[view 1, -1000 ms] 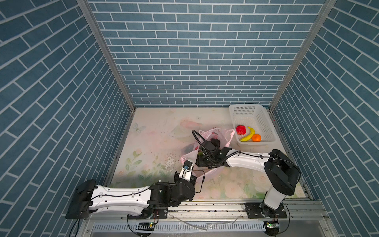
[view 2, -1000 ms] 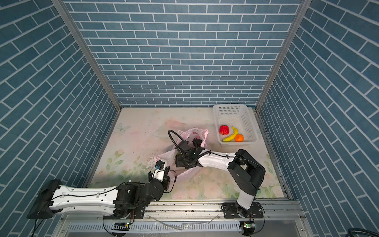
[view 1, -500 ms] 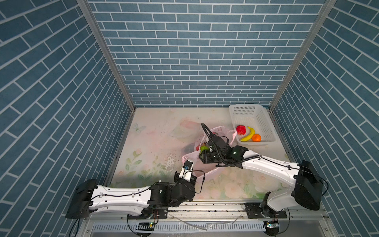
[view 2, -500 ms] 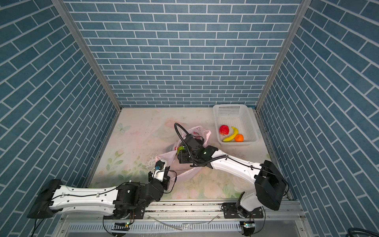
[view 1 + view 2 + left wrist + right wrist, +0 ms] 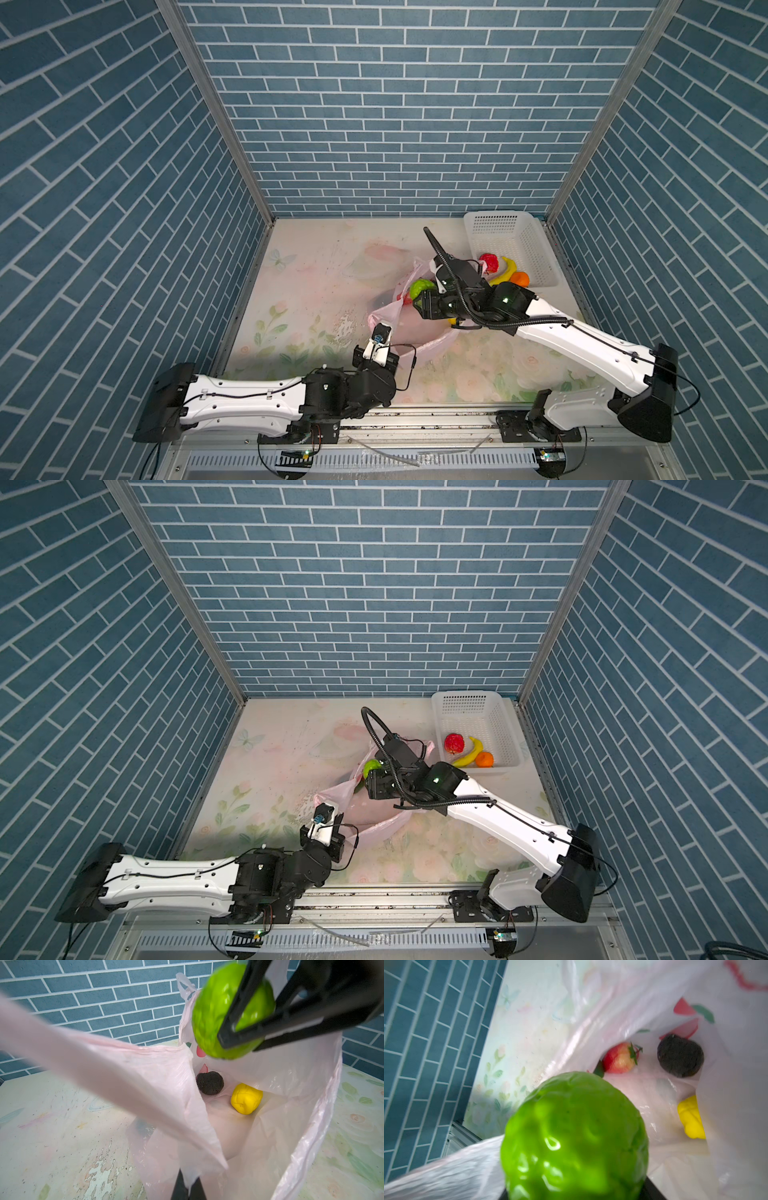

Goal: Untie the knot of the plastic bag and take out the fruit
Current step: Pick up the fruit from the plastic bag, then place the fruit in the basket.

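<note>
Since a second ago my right gripper (image 5: 419, 297) has come up out of the bag (image 5: 417, 345). It now hangs over the open mouth, jaws spread around the green fruit (image 5: 420, 286) and clamped on it (bumpy, shiny skin). My left gripper (image 5: 188, 1185) is pinched tight on the bag's near rim, holding it up. Down inside lie the avocado (image 5: 209, 1083), yellow fruit (image 5: 246, 1098) and apple (image 5: 619, 1057). Beyond the bag, the basket (image 5: 498, 232) holds the strawberry (image 5: 489, 262), banana (image 5: 506, 268) and orange (image 5: 519, 278).
</note>
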You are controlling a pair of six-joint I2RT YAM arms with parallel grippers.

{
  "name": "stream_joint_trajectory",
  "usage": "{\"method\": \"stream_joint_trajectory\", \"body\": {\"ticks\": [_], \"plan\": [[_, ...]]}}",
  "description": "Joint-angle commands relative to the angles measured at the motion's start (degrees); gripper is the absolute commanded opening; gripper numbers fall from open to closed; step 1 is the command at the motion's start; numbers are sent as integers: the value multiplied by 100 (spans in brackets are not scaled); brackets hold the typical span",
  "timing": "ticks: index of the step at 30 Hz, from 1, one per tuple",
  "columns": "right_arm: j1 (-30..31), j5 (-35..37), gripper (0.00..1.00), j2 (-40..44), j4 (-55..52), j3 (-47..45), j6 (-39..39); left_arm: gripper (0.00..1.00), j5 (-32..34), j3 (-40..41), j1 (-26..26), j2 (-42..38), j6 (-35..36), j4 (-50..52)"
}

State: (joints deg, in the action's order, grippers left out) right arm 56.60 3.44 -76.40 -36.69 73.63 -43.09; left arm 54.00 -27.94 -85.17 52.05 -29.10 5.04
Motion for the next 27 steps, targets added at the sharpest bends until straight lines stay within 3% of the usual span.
{"method": "stream_joint_trajectory", "body": {"ticks": [1, 14, 21, 27], "plan": [[-269, 112, 49, 135, -446, 665, 440, 0, 102, -124, -39, 33, 72, -56], [-2522, -507, 49, -206, -193, 1707, 1460, 0, 73, -159, -44, 29, 98, -19], [-3990, -967, 49, -404, 323, 1354, 1621, 0, 148, -162, -41, -98, 195, 24], [-4946, -1209, 48, -1233, 835, 947, 1778, 0, 208, -134, -40, -173, 220, 22]]}}
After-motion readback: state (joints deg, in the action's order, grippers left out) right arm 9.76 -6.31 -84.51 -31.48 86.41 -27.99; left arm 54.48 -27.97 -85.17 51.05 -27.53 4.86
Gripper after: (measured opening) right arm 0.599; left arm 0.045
